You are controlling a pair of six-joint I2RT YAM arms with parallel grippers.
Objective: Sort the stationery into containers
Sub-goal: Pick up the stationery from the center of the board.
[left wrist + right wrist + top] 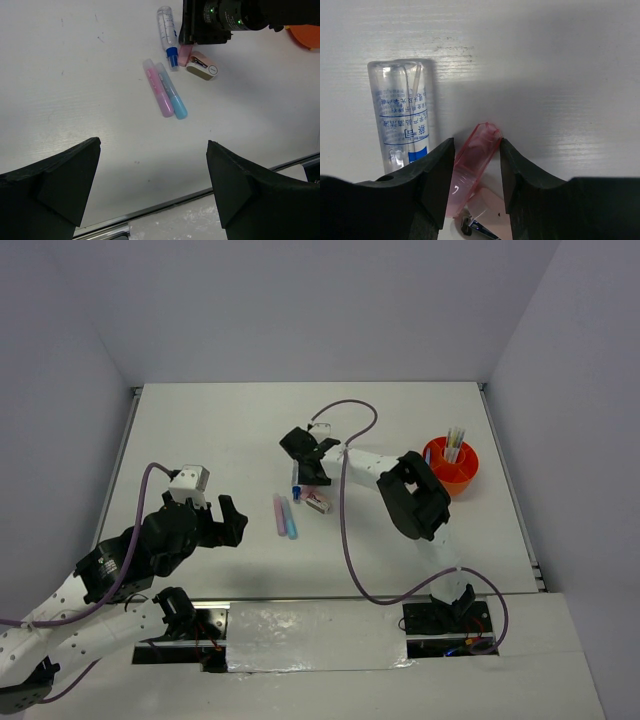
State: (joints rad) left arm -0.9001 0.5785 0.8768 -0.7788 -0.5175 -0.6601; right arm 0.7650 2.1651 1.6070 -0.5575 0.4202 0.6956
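my right claw (477, 150) is low over the table (75, 75), near its middle. its two fingers (435, 175) stand narrow, one on each side of a small pink see-through piece (472, 160). the piece lies flat and a little slanted between them. its upper end seems to touch my right finger, but i cannot tell if it is already pinched or only framed.

just beside my left finger lies a clear tube (402, 110) with blue print, close but apart from the pink piece. a small pink and white block (202, 66) lies near, and a pink marker (157, 89) and a blue marker (172, 92) lie side by side, touching. the orange cup (460, 480) stands well apart at the right side of the table, with some pens (454, 443) upright in it.

my left claw (153, 145) hangs wide open over the left part of the table and holds nothing.

i judge the pink piece to be very light, of thin hard plastic, smooth and probably slippery. because it is slanted, it may turn or jump out when squeezed. i think the best hold is on its long sides near the middle, with gentle force. the round tube will roll easily if my finger pushes it.
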